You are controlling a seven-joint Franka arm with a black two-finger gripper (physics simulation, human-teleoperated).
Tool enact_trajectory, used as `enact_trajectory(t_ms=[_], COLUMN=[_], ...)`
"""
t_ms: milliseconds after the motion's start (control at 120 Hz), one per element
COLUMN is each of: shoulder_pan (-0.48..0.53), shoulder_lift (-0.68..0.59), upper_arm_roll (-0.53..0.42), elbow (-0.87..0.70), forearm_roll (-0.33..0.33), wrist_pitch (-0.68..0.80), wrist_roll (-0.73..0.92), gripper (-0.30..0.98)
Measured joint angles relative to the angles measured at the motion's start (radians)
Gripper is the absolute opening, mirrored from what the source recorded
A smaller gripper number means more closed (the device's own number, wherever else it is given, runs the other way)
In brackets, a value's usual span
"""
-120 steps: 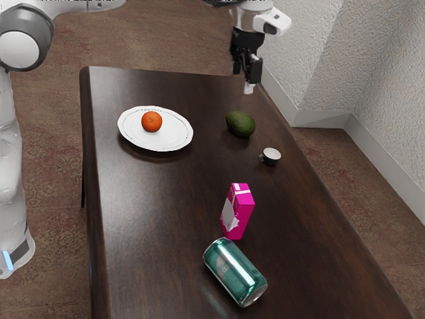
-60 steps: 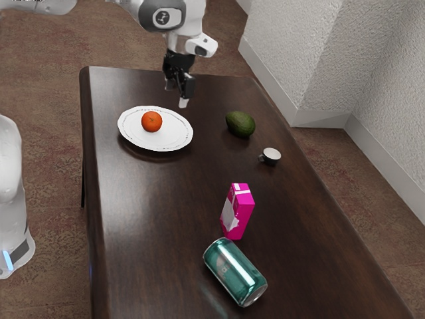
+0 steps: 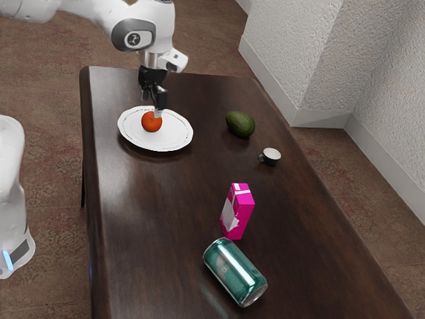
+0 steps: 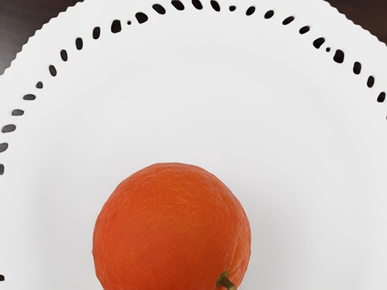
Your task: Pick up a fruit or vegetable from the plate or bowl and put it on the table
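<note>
At the exterior view's left on the dark brown wooden desk [image 3: 156,206] lies the round white plate with a dotted rim [image 3: 174,138], and on it sits the round bright orange fruit with a green stem [image 3: 151,123], still unlifted. The black two-finger pincer [image 3: 152,106] has just swung leftward in that view, from the far side beyond the avocado, and dropped lower, so it now hangs right over the fruit. Its fingers stand apart with nothing gripped between them. The wrist view agrees: the orange fruit [image 4: 172,229] looms close beneath the hand. That travel settles which piece is wanted, I judge, and leaves a short descent, a squeeze from both sides, then a lift. A round skin could roll if one finger lands first, so centring matters.

Further right, the teal metal can [image 3: 235,271] lies on its side, near the upright pink-and-white carton [image 3: 238,211]. Then comes the dark green oval avocado [image 3: 240,124] (tempting, but already off the plate), and rightmost the small black cup with a pale inside [image 3: 271,156]. None of these has shifted, so bare wood beside the plate should serve for setting down.
</note>
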Motion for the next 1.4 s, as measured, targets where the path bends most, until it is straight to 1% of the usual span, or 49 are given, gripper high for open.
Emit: enact_trajectory(t_ms=[342,508,675,808,1000,1208,1258,1342,1400], shoulder_pan=[-0.012,-0.074,-0.084,-0.128,-0.140,-0.140,-0.141,-0.146,-0.152], shoulder_lift=[0.031,0.051,0.070,0.093,0.109,0.115,0.120,0.124,0.123], upper_arm_roll=[0.052,0.116,0.130,0.171,0.178,0.185,0.190,0.196,0.196], elbow=[-0.031,-0.030,-0.033,-0.033,-0.033,-0.034,-0.035,-0.035,-0.034], forearm_roll=[0.017,0.022,0.022,0.023,0.022,0.021,0.021,0.022,0.024], wrist_pitch=[0.058,0.092,0.110,0.117,0.122,0.125,0.133,0.142,0.146], wrist_roll=[0.002,0.003,0.003,0.003,0.002,0.000,0.000,-0.001,-0.003], gripper=[0.69,0.69,0.69,0.69,0.67,0.58,0.53,0.40,0.36])
